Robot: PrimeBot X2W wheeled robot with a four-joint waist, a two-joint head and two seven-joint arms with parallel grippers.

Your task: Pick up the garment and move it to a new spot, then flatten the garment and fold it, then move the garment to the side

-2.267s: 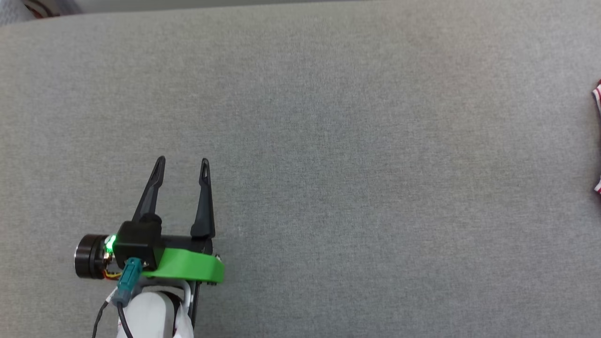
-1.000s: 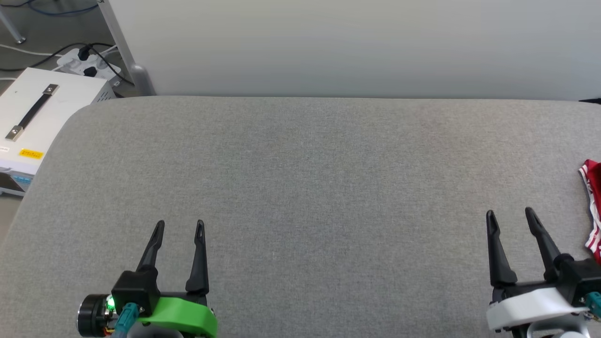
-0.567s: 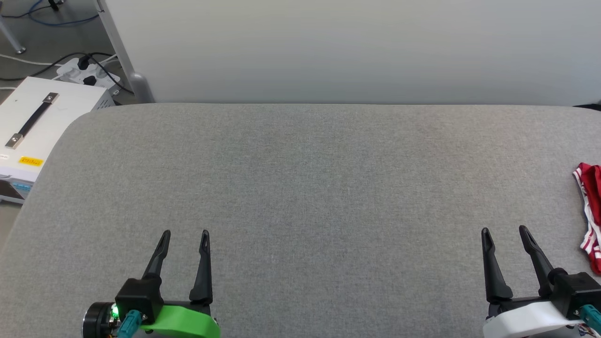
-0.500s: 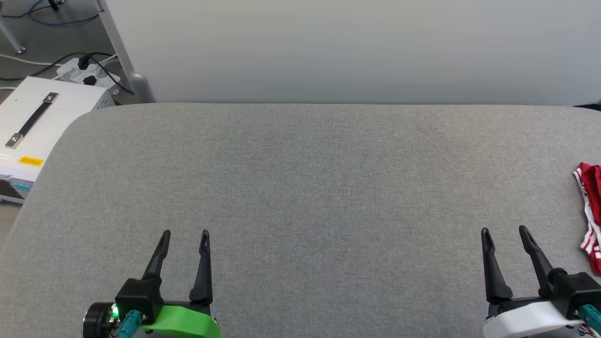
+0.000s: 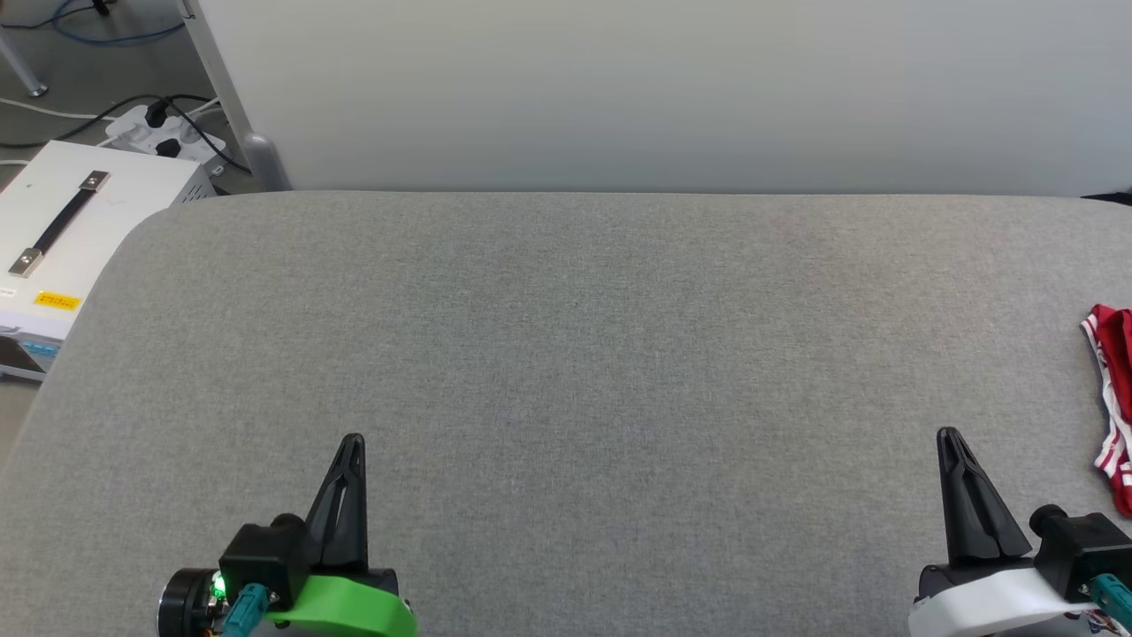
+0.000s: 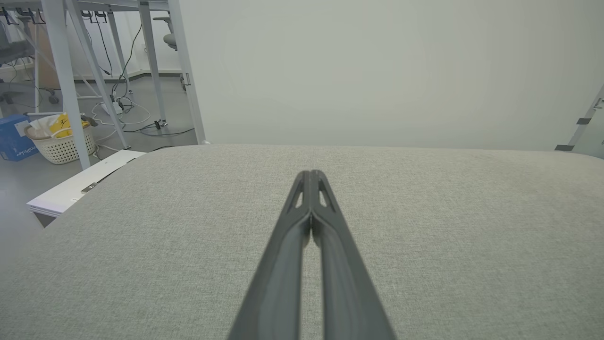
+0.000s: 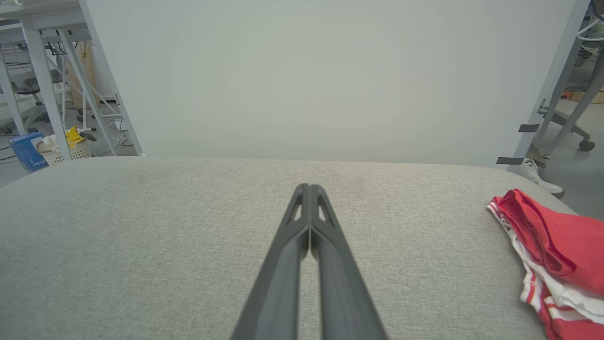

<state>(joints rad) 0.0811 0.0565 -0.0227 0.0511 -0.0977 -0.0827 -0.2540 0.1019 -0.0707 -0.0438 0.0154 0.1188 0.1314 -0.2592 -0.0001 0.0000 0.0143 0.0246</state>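
Jaws of the left gripper are pressed tight together, its 2 dark fingers meeting in a single point with nothing between them. The right gripper stands the same way, fingers flush and holding nothing. The left wrist view shows the left gripper with both fingers meeting along the tips, and the right wrist view shows the same of the right gripper.

Both grippers sit at the near edge of the grey fabric-covered table, the left one on a green mount at the near left, the right one on a white mount at the near right, fingers pointing toward the far side.

The garment lies folded at the table's right edge, partly cut off by the head view, to the right of the right gripper and apart from it. From the right wrist, the garment shows as a folded red stack with white cloth and red-white striped trim along its left side.

A pale partition runs behind the table's far edge. On the floor at the far left stand a white case with a black handle and a power strip with dark cables.
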